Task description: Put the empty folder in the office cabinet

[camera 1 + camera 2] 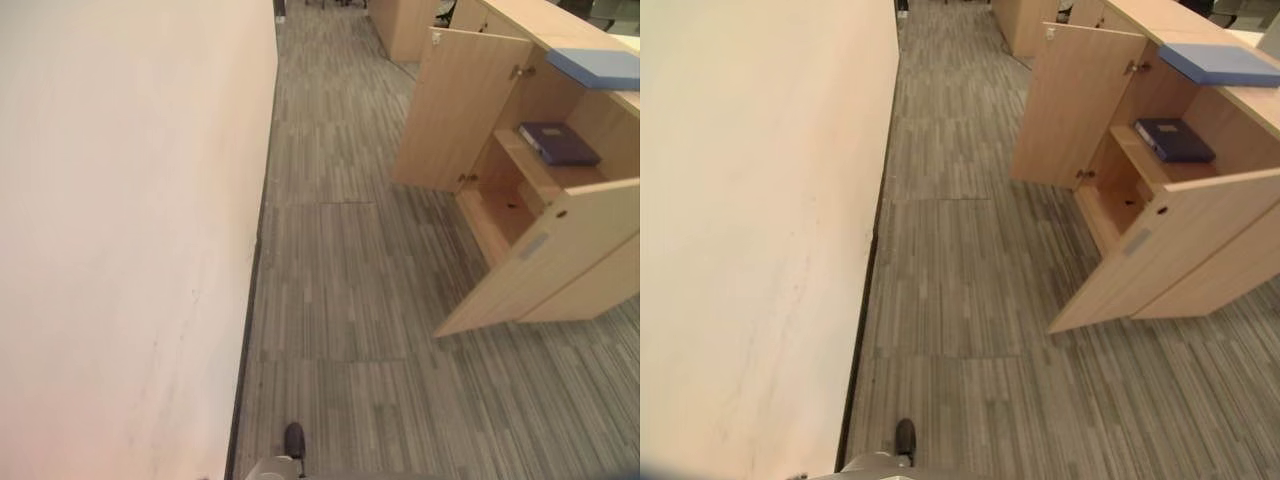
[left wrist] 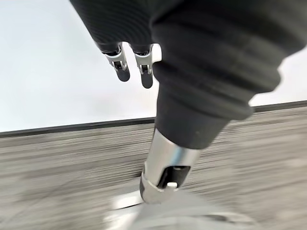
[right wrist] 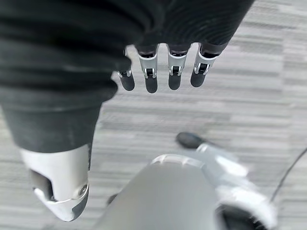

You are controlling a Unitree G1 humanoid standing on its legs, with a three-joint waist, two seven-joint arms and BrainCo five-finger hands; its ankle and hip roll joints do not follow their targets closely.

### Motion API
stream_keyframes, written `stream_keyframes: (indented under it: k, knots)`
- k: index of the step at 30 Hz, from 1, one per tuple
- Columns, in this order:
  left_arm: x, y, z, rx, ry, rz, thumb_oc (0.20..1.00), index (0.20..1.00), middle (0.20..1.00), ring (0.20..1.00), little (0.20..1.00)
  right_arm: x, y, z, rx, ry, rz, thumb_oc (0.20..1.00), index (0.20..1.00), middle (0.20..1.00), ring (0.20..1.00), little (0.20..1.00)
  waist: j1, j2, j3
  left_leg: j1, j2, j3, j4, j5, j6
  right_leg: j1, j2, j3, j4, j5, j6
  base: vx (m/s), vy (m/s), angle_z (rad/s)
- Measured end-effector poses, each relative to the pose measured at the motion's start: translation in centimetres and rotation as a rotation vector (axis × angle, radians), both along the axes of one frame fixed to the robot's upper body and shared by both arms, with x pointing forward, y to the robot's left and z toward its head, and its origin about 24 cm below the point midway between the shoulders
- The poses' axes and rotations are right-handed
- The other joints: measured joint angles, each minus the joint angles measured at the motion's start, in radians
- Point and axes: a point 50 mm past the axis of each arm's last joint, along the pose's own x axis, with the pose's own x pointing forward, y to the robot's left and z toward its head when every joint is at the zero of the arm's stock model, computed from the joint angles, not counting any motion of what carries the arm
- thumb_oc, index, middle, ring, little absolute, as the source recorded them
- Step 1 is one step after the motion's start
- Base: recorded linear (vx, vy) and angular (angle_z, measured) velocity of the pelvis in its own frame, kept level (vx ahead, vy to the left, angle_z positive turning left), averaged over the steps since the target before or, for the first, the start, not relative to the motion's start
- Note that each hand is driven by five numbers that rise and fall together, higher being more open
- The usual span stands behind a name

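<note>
Both hands, left hand (image 2: 144, 52) and right hand (image 3: 163, 67), hang with relaxed, empty fingers; the cabinet (image 1: 520, 190) stands open, ready for the blue folder (image 1: 598, 66) on top.

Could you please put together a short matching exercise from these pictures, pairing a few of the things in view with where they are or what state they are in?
Things:
1. dark blue folder
2. light blue folder
3. cabinet doors
4. left hand

Places or states:
A. swung open
B. lying on top of the cabinet
C. empty, fingers relaxed, above the carpet
D. lying on the shelf inside the cabinet

Pairs: 1-D, 2-B, 3-A, 4-C
</note>
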Motion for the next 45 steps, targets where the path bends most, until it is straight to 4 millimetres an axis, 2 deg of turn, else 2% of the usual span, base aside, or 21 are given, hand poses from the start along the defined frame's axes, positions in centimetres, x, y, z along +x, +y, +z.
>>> stream_keyframes:
  k: [2,5,8,10,11,13,14,16,17,20,23,26,29,31,33,34,35,37,39,43,45]
  knots:
    - [-0.2,-0.3,-0.1,-0.009,0.011,-0.005,1.000,1.000,1.000,1.000,1.000,1.0,-0.1,0.2,0.000,-0.035,0.007,1.000,1.000,1.000,1.000,1.000,-0.005,0.031,-0.008,0.029,-0.016,0.003,-0.002,-0.034,0.020,-0.065,-0.050,-0.020,0.188,-0.017,0.014,0.17,0.397,-0.13]
    - [-0.8,-1.1,-0.4,-0.039,0.043,-0.041,1.000,1.000,1.000,1.000,1.000,1.1,-0.3,0.3,-0.006,-0.040,0.017,1.000,1.000,1.000,1.000,1.000,-0.005,0.038,-0.010,0.084,-0.097,-0.023,-0.005,-0.091,0.062,-0.181,-0.203,-0.064,0.531,0.015,0.028,0.23,0.300,0.21]
    - [-0.7,-2.1,-0.6,-0.056,0.046,-0.087,1.000,1.000,1.000,1.000,1.000,1.2,-0.8,0.4,-0.032,-0.045,0.018,1.000,1.000,1.000,1.000,1.000,-0.004,0.030,-0.005,0.123,-0.125,-0.055,0.004,-0.107,0.105,-0.246,-0.260,-0.092,0.647,0.027,0.047,0.12,0.046,0.31]
    - [-0.8,-2.0,-0.6,-0.052,0.049,-0.078,1.000,1.000,1.000,1.000,1.000,2.2,-1.0,0.7,-0.034,-0.080,0.026,1.000,1.000,1.000,1.000,1.000,-0.007,0.044,0.019,0.136,-0.103,-0.069,0.016,-0.096,0.093,-0.293,-0.229,-0.108,0.593,0.011,0.049,0.13,-0.028,0.47]
    - [-0.2,-2.0,-0.5,-0.048,0.036,-0.090,1.000,1.000,1.000,1.000,1.000,2.1,-1.1,0.7,-0.034,-0.080,0.023,1.000,1.000,1.000,1.000,1.000,-0.010,0.052,0.028,0.142,-0.098,-0.092,0.017,-0.117,0.115,-0.327,-0.215,-0.103,0.572,0.012,0.057,0.21,-0.107,0.30]
    - [-0.4,-2.3,-0.6,-0.050,0.039,-0.085,1.000,1.000,1.000,1.000,1.000,4.1,-1.6,1.3,-0.042,-0.148,0.028,1.000,1.000,1.000,1.000,1.000,-0.041,0.091,0.074,0.171,-0.044,-0.099,0.016,-0.123,0.103,-0.375,-0.113,-0.107,0.381,0.006,0.036,0.19,-0.138,0.06]
    - [-0.5,-2.0,-0.6,-0.042,0.041,-0.073,1.000,1.000,1.000,1.000,1.000,5.1,-1.6,1.6,-0.042,-0.190,0.031,1.000,1.000,1.000,1.000,1.000,-0.062,0.100,0.099,0.181,-0.030,-0.113,0.011,-0.118,0.081,-0.414,-0.047,-0.099,0.239,0.040,0.059,0.22,-0.110,0.18]
    - [-0.7,-0.8,-0.3,-0.012,0.052,-0.060,1.000,1.000,1.000,1.000,1.000,5.9,-0.8,1.7,-0.016,-0.220,0.022,1.000,1.000,1.000,1.000,1.000,-0.091,0.048,0.132,0.209,-0.044,-0.116,0.002,-0.131,0.054,-0.454,0.000,-0.072,0.032,0.125,0.065,0.23,-0.108,0.34]
    - [-0.9,-0.3,-0.2,0.000,0.058,-0.067,1.000,1.000,1.000,1.000,1.000,5.8,-0.1,1.5,0.003,-0.217,0.014,1.000,1.000,1.000,1.000,1.000,-0.109,0.017,0.135,0.231,-0.062,-0.137,-0.007,-0.154,0.059,-0.478,0.008,-0.076,-0.008,0.155,0.062,0.22,-0.112,0.38]
    - [-1.2,-0.2,-0.2,0.002,0.065,-0.070,1.000,1.000,1.000,1.000,1.000,5.4,0.4,1.2,0.017,-0.205,0.008,1.000,1.000,1.000,1.000,1.000,-0.115,-0.016,0.119,0.260,-0.072,-0.184,-0.007,-0.186,0.042,-0.473,0.028,-0.079,-0.043,0.177,0.058,0.22,-0.140,0.50]
    - [-1.9,-0.6,-0.4,-0.011,0.083,-0.068,1.000,1.000,1.000,1.000,1.000,4.1,-0.3,1.0,0.001,-0.166,-0.016,1.000,1.000,1.000,1.000,1.000,-0.112,0.011,0.100,0.306,-0.021,-0.218,0.008,-0.218,-0.009,-0.420,0.064,-0.121,-0.064,0.261,-0.026,0.28,-0.169,0.40]
    - [-2.9,-0.5,-0.5,-0.008,0.108,-0.059,1.000,1.000,1.000,1.000,1.000,3.7,-0.7,1.0,-0.010,-0.152,-0.017,1.000,1.000,1.000,1.000,1.000,-0.115,0.044,0.066,0.325,0.041,-0.220,0.030,-0.235,-0.045,-0.367,0.127,-0.133,-0.109,0.291,-0.075,0.29,-0.201,0.25]
    - [-2.9,-0.5,-0.5,-0.008,0.113,-0.058,1.000,1.000,1.000,1.000,1.000,3.9,-0.8,1.0,-0.012,-0.158,-0.015,1.000,1.000,1.000,1.000,1.000,-0.110,0.044,0.048,0.320,0.075,-0.217,0.090,-0.242,-0.066,-0.321,0.169,-0.139,-0.156,0.280,-0.104,0.23,-0.261,0.01]
    - [-3.0,-0.5,-0.5,-0.008,0.120,-0.055,1.000,1.000,1.000,1.000,1.000,3.6,-0.8,1.0,-0.012,-0.151,-0.015,1.000,1.000,1.000,1.000,1.000,-0.115,0.020,0.037,0.269,0.080,-0.216,0.225,-0.251,-0.106,-0.272,0.176,-0.144,-0.199,0.274,-0.116,0.14,-0.253,0.11]
    - [-2.3,-0.6,-0.5,-0.007,0.103,-0.055,1.000,1.000,1.000,1.000,1.000,3.1,-0.7,0.8,-0.012,-0.137,-0.014,1.000,1.000,1.000,1.000,1.000,-0.105,-0.015,0.044,0.151,0.082,-0.189,0.525,-0.249,-0.149,-0.217,0.182,-0.135,-0.232,0.265,-0.138,0.11,-0.262,-0.02]
    - [-1.9,-0.5,-0.4,-0.001,0.091,-0.050,1.000,1.000,1.000,1.000,1.000,2.8,-0.7,0.8,-0.013,-0.132,-0.014,1.000,1.000,1.000,1.000,1.000,-0.096,-0.018,0.043,0.100,0.093,-0.196,0.622,-0.224,-0.189,-0.210,0.189,-0.131,-0.229,0.259,-0.153,0.12,-0.221,-0.24]
    - [-0.9,-0.4,-0.3,0.006,0.064,-0.055,1.000,1.000,1.000,1.000,1.000,2.4,-0.7,0.7,-0.018,-0.118,-0.005,1.000,1.000,1.000,1.000,1.000,-0.087,-0.023,0.054,0.005,0.111,-0.211,0.818,-0.151,-0.209,-0.189,0.206,-0.130,-0.229,0.243,-0.195,0.15,-0.200,-0.25]
    - [-0.1,-0.3,-0.1,0.021,0.031,-0.065,1.000,1.000,1.000,1.000,1.000,2.1,-0.3,0.5,-0.017,-0.097,0.029,1.000,1.000,1.000,1.000,1.000,-0.082,-0.041,0.068,-0.067,0.142,-0.182,0.893,-0.144,-0.193,-0.165,0.215,-0.133,-0.234,0.218,-0.244,0.15,-0.107,-0.11]
    - [0.9,0.3,0.2,0.041,-0.001,-0.078,1.000,1.000,1.000,1.000,1.000,2.0,-0.3,0.5,-0.022,-0.082,0.034,1.000,1.000,1.000,1.000,1.000,-0.077,-0.049,0.082,-0.109,0.159,-0.153,0.856,-0.160,-0.174,-0.150,0.215,-0.125,-0.235,0.207,-0.252,0.12,-0.012,-0.12]
    - [1.5,0.5,0.4,0.039,-0.020,-0.082,1.000,1.000,1.000,1.000,1.000,1.6,-0.4,0.4,-0.027,-0.058,0.036,1.000,1.000,1.000,1.000,1.000,-0.064,-0.065,0.108,-0.144,0.150,-0.118,0.515,-0.143,-0.179,-0.135,0.211,-0.118,-0.235,0.181,-0.239,0.16,0.047,-0.03]
    - [1.5,0.4,0.4,0.035,-0.021,-0.077,1.000,1.000,1.000,1.000,1.000,1.7,-0.4,0.4,-0.033,-0.053,0.042,1.000,1.000,1.000,1.000,1.000,-0.048,-0.059,0.120,-0.141,0.159,-0.117,0.166,-0.016,-0.219,-0.119,0.222,-0.111,-0.235,0.160,-0.217,0.31,0.132,-0.10]
